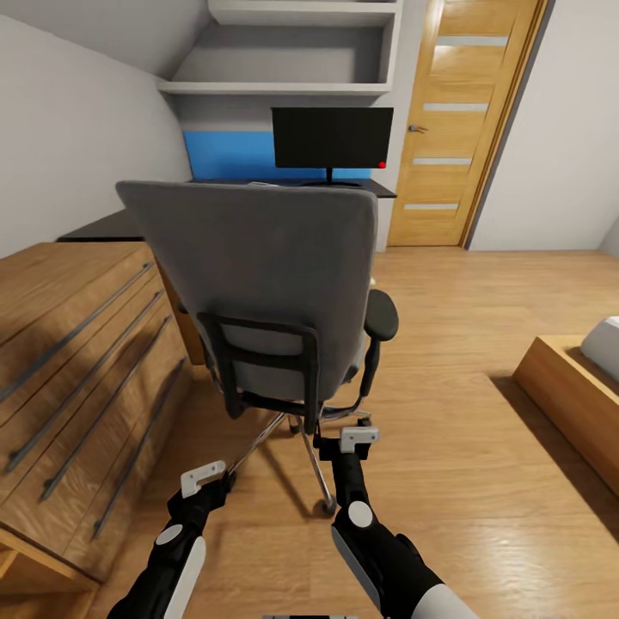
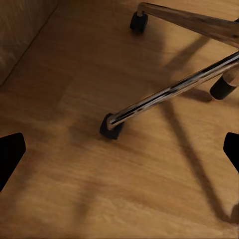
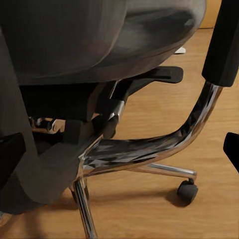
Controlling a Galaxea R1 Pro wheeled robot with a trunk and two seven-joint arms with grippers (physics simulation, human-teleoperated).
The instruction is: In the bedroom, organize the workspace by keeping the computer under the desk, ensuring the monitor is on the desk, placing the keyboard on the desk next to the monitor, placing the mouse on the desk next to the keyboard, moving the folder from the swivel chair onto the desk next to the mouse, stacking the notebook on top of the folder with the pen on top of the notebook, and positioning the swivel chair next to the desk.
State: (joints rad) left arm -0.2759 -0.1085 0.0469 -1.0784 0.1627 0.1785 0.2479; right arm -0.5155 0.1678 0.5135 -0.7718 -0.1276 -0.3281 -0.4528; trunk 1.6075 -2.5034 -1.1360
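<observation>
A: Head view. One swivel chair (image 1: 258,284) is seen from behind, its grey backrest turned toward the robot, between the robot and the desk (image 1: 112,225). One monitor (image 1: 333,137) is carried on the desk beyond it. One wooden dresser (image 1: 77,361) is placed at the left. Two tools are counted: the left tool (image 1: 205,478) and the right tool (image 1: 358,438), both low near the chair's base. How is the chair judged to handle?

B: It is judged heavy but free-rolling on castors; a rigid part such as the backrest frame or the armrest post is preferred for a hold, since the padding would yield and the chrome may be slippery.

A: Left wrist view. Three castors are counted, one castor (image 2: 110,127) being nearest, on chrome legs over the wooden floor (image 2: 74,184). The left tool is released, its dark tips well apart at the frame's edges, with nothing between.

B: Right wrist view. One chrome armrest support (image 3: 164,144) is shown beneath the seat, and one further castor (image 3: 187,191). The right tool is likewise released and empty.
</observation>
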